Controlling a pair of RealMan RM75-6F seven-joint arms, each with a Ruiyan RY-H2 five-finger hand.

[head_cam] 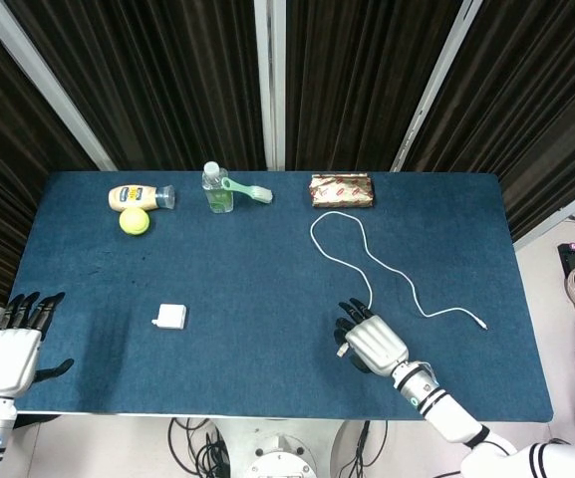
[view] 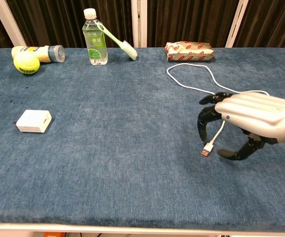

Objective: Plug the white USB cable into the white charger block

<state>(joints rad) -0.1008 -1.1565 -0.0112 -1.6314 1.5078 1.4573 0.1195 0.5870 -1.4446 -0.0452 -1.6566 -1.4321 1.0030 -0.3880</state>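
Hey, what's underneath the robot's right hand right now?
Under the right hand the white cable runs down, its USB plug lying on the blue table. The palm covers where the fingers grip it.

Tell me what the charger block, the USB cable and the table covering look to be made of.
The charger block looks like smooth white moulded plastic, going by its crisp edges and even sheen. The USB cable seems rubbery white sheathing, since it lies in loose curves, with a metal-looking plug at the end near the right hand. The table covering appears to be matte blue fabric, felt or short pile, with a fuzzy mottled texture.
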